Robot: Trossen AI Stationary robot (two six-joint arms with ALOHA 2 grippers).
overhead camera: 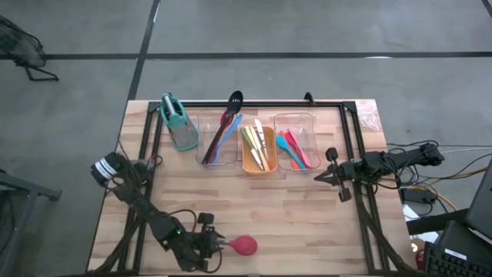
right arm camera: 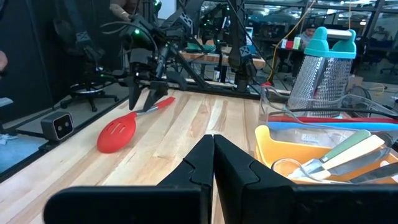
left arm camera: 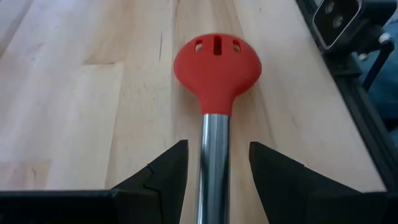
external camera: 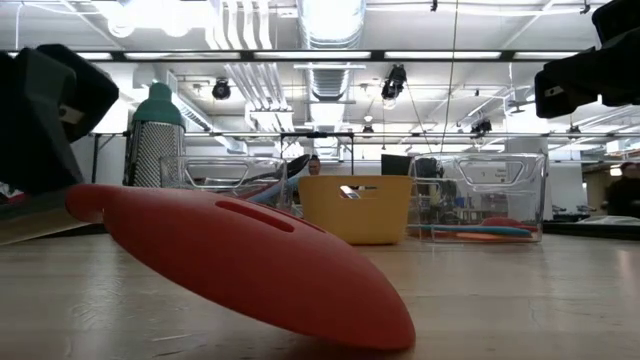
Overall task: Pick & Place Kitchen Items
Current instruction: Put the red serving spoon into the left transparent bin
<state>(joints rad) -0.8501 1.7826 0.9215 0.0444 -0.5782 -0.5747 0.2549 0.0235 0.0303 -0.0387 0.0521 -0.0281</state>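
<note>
While my left tool (left arm camera: 214, 171) straddles the steel handle of the red slotted silicone spoon (overhead camera: 244, 245), its fingers are spread and nothing is clamped; the spoon lies flat on the wooden table (overhead camera: 307, 215), near the front edge. My right tool (right arm camera: 213, 163) waits clenched beside the trays.

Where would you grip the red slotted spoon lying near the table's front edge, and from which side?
Grip the red slotted spoon on its slim metal shaft, just behind the broad head, coming from above: it lies flat, and the left gripper already straddles that shaft with fingers open.
</note>
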